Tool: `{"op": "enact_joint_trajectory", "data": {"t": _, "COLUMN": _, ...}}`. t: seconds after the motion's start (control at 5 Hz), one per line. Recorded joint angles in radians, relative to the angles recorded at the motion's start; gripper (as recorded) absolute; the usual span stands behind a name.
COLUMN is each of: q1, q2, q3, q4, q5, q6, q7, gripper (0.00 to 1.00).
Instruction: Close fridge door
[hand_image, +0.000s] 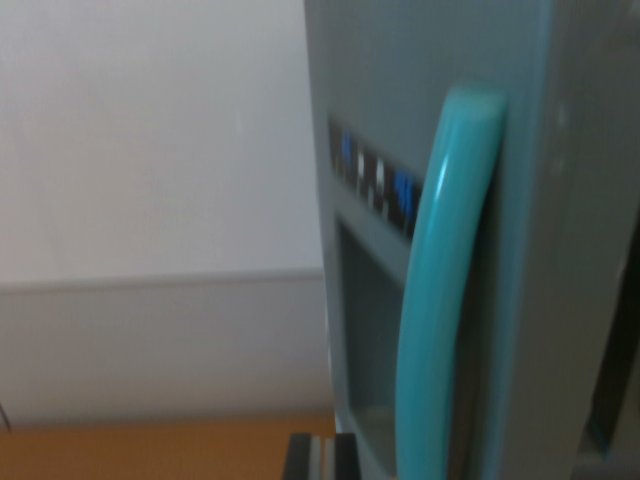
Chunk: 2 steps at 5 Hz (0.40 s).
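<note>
You face the grey fridge door (400, 60), its teal handle (440, 290) upright, blurred; gripper (318, 458) finger state cannot be told.

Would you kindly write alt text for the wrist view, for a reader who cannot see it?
A blurry close-up of a grey toy fridge door with a curved teal handle fills the wrist view's right. A dark panel with blue marks sits above a recess. Behind are a white wall and an orange-brown surface.
</note>
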Motion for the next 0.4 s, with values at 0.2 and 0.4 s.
{"op": "enact_joint_trajectory", "data": {"t": 0.2, "q1": 0.0, "q2": 0.0, "q3": 0.0, "q4": 0.0, "q5": 0.0, "q6": 0.0, "q7": 0.0, "gripper": 1.0}}
{"op": "enact_joint_trajectory", "data": {"t": 0.4, "q1": 0.0, "q2": 0.053, "q3": 0.002, "q4": 0.001, "q5": 0.0, "q6": 0.0, "q7": 0.0, "gripper": 1.0}}
